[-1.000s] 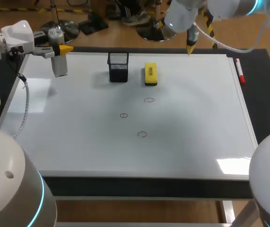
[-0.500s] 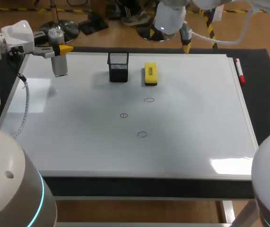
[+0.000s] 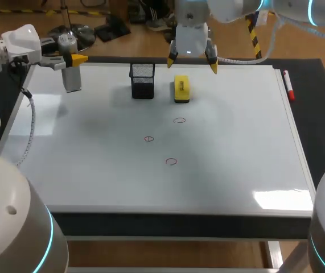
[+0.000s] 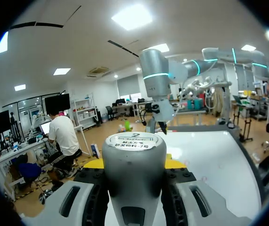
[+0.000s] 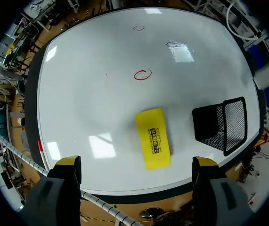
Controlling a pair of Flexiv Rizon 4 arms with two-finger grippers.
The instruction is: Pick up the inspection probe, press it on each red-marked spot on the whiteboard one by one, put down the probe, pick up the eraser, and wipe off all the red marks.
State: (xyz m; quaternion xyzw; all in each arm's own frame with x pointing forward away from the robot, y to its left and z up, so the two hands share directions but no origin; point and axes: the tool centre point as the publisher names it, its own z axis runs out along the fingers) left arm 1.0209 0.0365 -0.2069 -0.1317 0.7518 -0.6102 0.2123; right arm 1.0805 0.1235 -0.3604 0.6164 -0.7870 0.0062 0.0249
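Observation:
The grey cylindrical probe [image 3: 72, 79] hangs upright over the whiteboard's [image 3: 236, 148] far left corner, with my left gripper [image 3: 71, 60] shut on it. In the left wrist view the probe [image 4: 134, 169] fills the gap between both fingers. Three red circles [image 3: 179, 120] [image 3: 149, 139] [image 3: 171, 161] lie mid-board. The yellow eraser [image 3: 181, 89] lies flat near the far edge. My right gripper [image 3: 192, 61] hovers above it, open wide. In the right wrist view the eraser [image 5: 153, 138] lies below and between the spread fingers [image 5: 68, 165], untouched, with a red circle [image 5: 142, 75] beyond.
A black mesh cup [image 3: 142, 81] [image 5: 221, 125] stands just left of the eraser, close to my right gripper; it also shows beside the eraser. A red marker [image 3: 288, 85] lies along the board's right edge.
My right arm has swung left along the far edge and turned, so its open fingers now straddle the space above the eraser. The left arm and probe have not moved.

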